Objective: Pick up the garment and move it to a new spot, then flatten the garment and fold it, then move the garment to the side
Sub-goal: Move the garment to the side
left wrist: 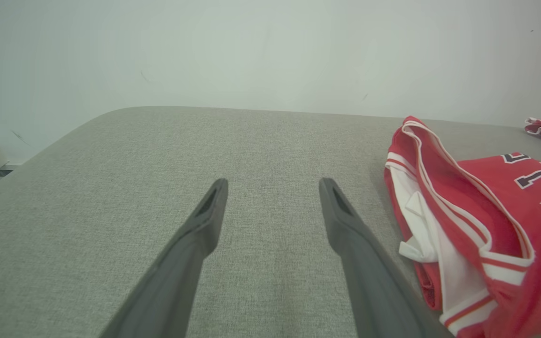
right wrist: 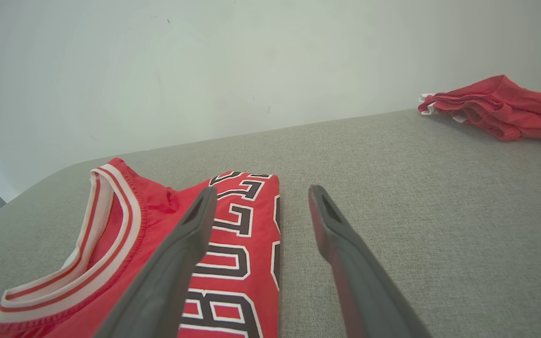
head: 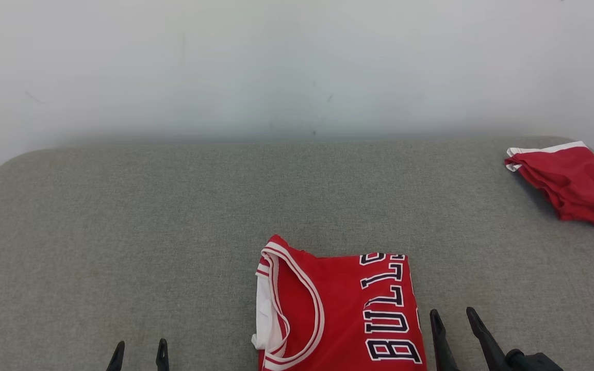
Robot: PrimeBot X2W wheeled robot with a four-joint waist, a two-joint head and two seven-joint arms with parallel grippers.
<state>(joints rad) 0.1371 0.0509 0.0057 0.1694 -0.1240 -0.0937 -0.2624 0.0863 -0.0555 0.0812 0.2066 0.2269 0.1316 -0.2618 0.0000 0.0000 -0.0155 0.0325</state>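
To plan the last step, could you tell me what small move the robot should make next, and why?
Probably ease the open right claw left onto the right edge of the jersey: it looks folded already, lies centred on the grey surface, and that claw hovers just beside it.

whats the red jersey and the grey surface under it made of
Red jersey: probably thin synthetic knit, smooth with slight sheen; ribbed striped trim at the neck. Grey surface: seemingly padded, covered in matte woven fabric; speckled weave and rounded corner show.
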